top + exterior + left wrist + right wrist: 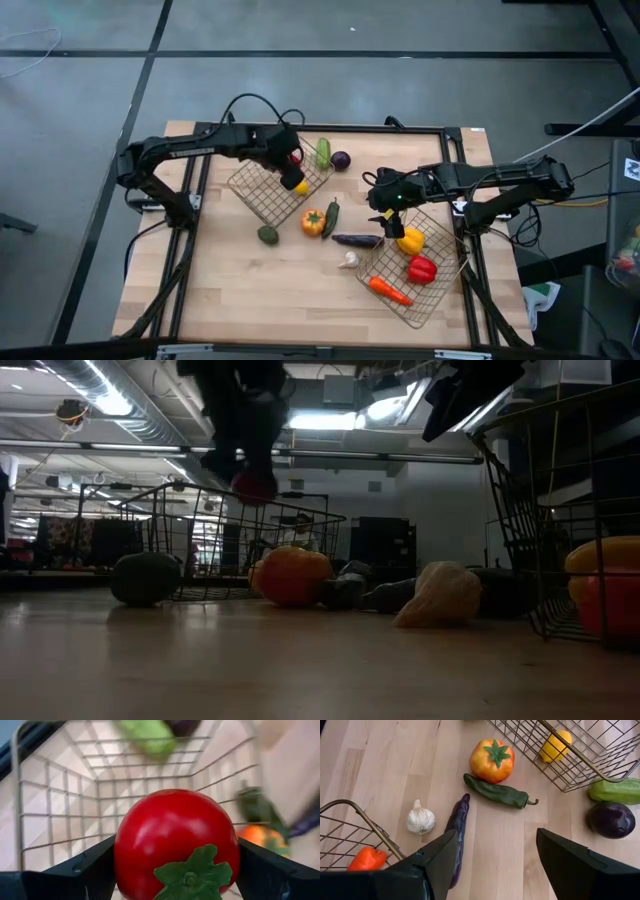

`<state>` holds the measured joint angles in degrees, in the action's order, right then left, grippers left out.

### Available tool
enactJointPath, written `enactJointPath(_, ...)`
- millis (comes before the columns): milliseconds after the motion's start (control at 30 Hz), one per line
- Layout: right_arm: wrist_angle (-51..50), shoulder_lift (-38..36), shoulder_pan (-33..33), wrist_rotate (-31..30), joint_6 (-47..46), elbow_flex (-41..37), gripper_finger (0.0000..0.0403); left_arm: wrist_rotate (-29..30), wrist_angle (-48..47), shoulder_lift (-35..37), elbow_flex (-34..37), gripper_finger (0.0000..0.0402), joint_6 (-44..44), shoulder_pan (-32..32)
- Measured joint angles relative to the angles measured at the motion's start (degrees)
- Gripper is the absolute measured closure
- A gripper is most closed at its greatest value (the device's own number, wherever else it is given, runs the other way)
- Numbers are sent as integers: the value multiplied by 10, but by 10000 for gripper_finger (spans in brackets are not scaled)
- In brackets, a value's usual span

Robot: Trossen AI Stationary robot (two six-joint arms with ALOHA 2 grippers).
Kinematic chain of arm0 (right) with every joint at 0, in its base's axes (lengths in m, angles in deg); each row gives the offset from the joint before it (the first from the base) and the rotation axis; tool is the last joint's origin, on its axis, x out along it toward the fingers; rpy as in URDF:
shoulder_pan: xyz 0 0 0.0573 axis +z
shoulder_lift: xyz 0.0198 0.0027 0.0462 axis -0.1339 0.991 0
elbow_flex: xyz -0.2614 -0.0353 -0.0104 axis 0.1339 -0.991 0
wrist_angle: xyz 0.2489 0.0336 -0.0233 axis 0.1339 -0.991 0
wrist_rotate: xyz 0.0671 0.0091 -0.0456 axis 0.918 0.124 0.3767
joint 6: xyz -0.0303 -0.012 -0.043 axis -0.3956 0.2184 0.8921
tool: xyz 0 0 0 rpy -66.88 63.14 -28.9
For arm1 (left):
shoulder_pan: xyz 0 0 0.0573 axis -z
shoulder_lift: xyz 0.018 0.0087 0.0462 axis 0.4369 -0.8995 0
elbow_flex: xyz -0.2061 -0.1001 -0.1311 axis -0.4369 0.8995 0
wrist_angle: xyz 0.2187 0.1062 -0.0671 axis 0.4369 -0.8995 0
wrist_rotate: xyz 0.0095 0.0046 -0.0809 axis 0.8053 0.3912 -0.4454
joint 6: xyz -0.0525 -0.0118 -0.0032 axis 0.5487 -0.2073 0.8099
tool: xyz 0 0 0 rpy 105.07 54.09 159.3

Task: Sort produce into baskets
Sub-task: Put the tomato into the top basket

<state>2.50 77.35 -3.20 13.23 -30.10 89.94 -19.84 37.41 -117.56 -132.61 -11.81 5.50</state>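
left hand (pixel 293 160): clamped on a red tomato (pixel 176 842), one dark finger (pixel 85 870) pressed to each side, green stem cap facing the wrist camera. the hand hangs over the left basket (pixel 262 200), which sits at the back left of the bench (pixel 240 290). in the low view the tomato (pixel 254 487) is in the air above the basket's rim (pixel 240 507). a yellow lemon (pixel 301 187) lies in this basket, close under the hand.

right hand (pixel 388 214): fingers (pixel 432 862) spread apart, nothing between them. it hovers over bare bench at the far corner of the right basket (pixel 437 295), above the gap between the two baskets.

right basket holds a yellow pepper (pixel 410 240), a red pepper (pixel 422 269) and an orange carrot (pixel 390 291).

loose on the bench between the baskets: an orange-yellow tomato (pixel 491 760), a dark green chilli (pixel 496 791) just beside it, a long purple aubergine (pixel 457 827), a white garlic bulb (pixel 420 819) next to the aubergine, and an avocado (pixel 268 235) off the left basket's front corner.

behind the left basket: a green cucumber (pixel 324 153) against the basket's far edge, and a purple onion (pixel 340 160) just beside it.
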Motion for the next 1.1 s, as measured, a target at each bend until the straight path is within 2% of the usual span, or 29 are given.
enactJointPath(267,0,0,0,0,0,0,134,0,74,0,101,82,20,-34)
enactJointPath(633,0,0,0,0,0,0,134,1,99,0,187,82,34,-32)
enactJointPath(1100,0,0,0,0,0,0,134,2,103,1,197,82,33,-32)
